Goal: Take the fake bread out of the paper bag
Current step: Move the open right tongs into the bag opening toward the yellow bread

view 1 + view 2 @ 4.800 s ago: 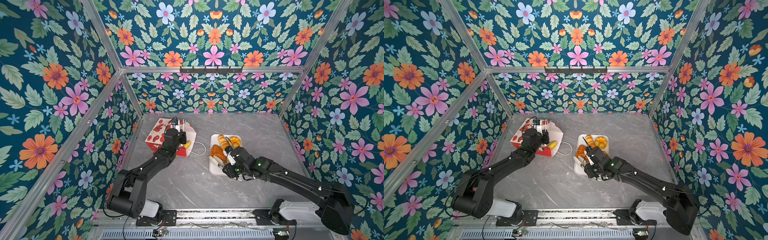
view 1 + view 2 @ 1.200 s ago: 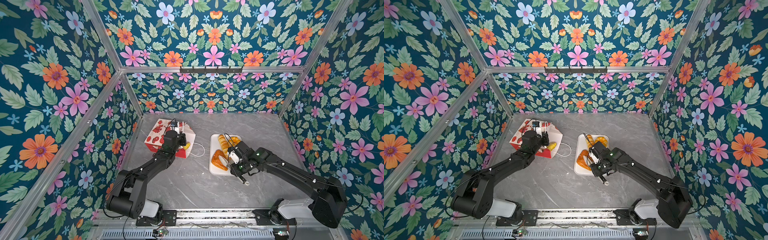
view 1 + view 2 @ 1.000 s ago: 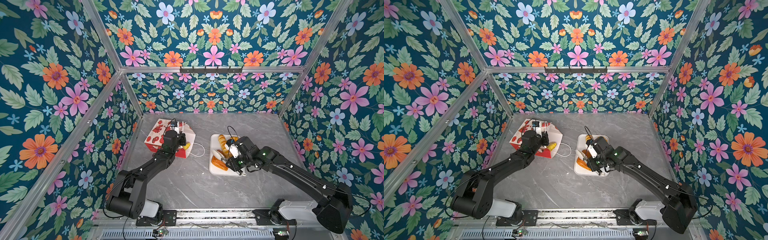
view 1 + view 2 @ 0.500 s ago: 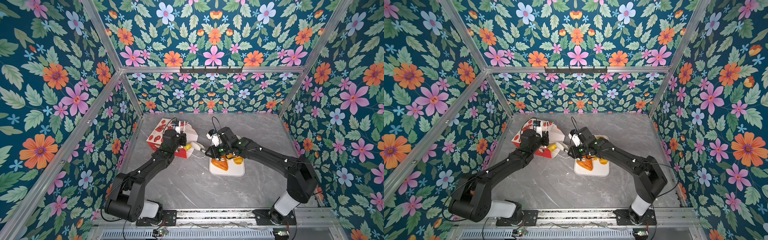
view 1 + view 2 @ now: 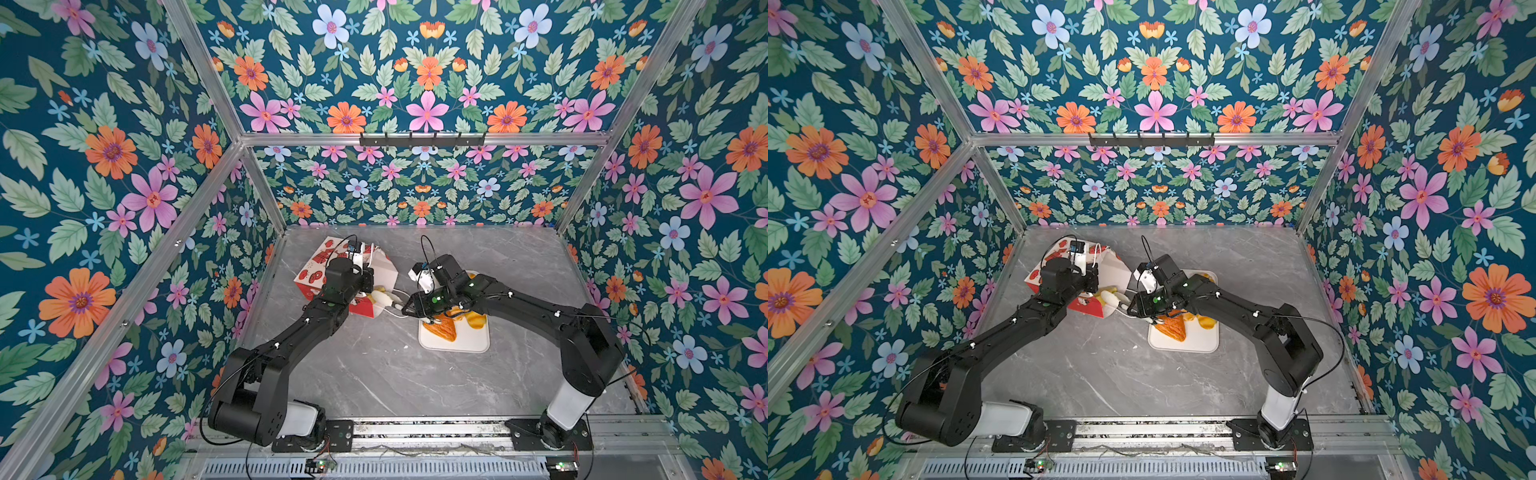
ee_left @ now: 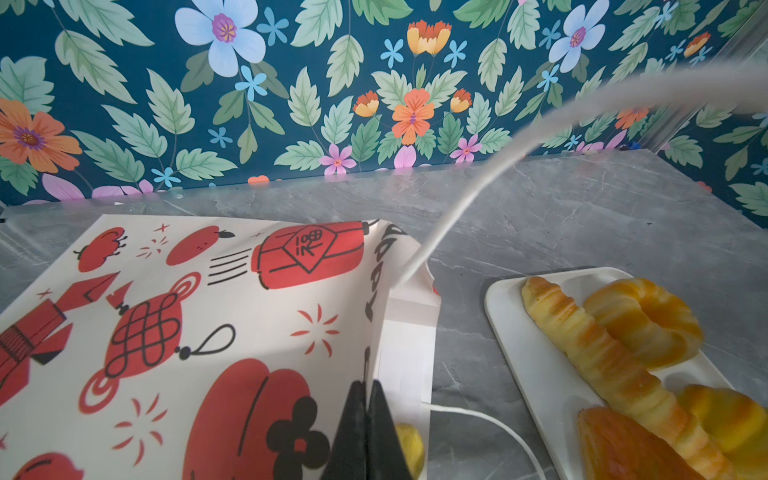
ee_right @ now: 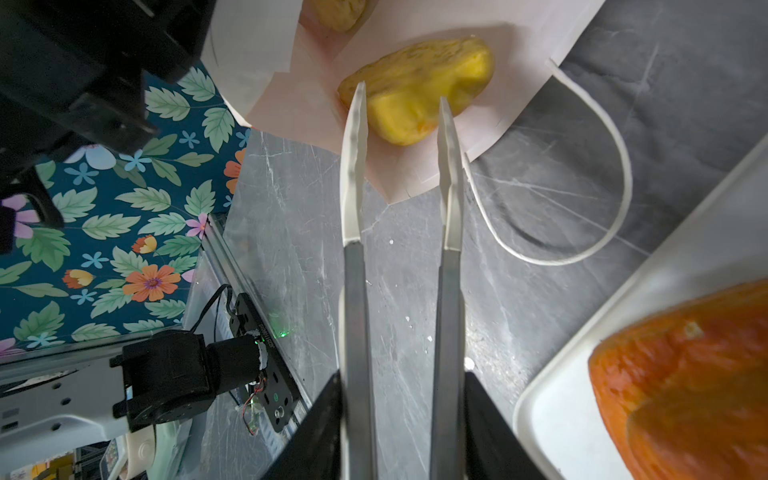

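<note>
Just swung from the flat white tray (image 5: 469, 343) to the red-printed white paper bag (image 5: 316, 266), with right gripper (image 7: 402, 92) spread astride a glossy yellow toy bun (image 7: 415, 62) in its mouth, left gripper (image 6: 366, 384) pinching the rim: likely next out.

Bright, even light fills my cell in both top views, leaving faint, soft shadows on the grey table (image 5: 374, 374) near the paper bag (image 5: 316, 266). From my left wrist the bag's print is crisp, but its cord handle (image 6: 467, 203) crosses the lens as a pale blur. From my right wrist light glows pink through the bag's paper, the cord lays a soft shadow beside the bag, and the orange pastry (image 7: 685, 374) is out of focus
</note>
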`<state>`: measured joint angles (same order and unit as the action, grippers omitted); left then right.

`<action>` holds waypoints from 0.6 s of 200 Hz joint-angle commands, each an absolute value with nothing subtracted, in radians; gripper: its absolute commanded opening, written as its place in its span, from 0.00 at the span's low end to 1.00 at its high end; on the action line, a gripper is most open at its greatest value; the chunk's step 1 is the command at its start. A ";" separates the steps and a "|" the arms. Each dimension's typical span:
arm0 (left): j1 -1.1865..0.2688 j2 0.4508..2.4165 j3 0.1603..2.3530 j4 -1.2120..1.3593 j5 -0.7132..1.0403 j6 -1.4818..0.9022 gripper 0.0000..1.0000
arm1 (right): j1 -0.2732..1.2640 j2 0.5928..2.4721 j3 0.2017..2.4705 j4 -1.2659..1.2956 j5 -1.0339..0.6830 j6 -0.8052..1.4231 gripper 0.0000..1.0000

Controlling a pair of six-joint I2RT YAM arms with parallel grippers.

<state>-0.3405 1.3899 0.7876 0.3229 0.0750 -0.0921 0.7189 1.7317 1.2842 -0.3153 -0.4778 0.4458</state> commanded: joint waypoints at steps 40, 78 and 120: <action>-0.356 1.426 0.852 0.247 0.038 0.025 0.00 | 0.689 1.680 1.268 -0.339 -0.508 0.511 0.47; -0.377 1.470 0.880 0.218 0.034 0.072 0.00 | 0.668 1.702 1.261 -0.354 -0.555 0.529 0.48; -0.396 1.473 0.868 0.227 0.049 0.100 0.00 | 0.667 1.742 1.261 -0.311 -0.590 0.572 0.49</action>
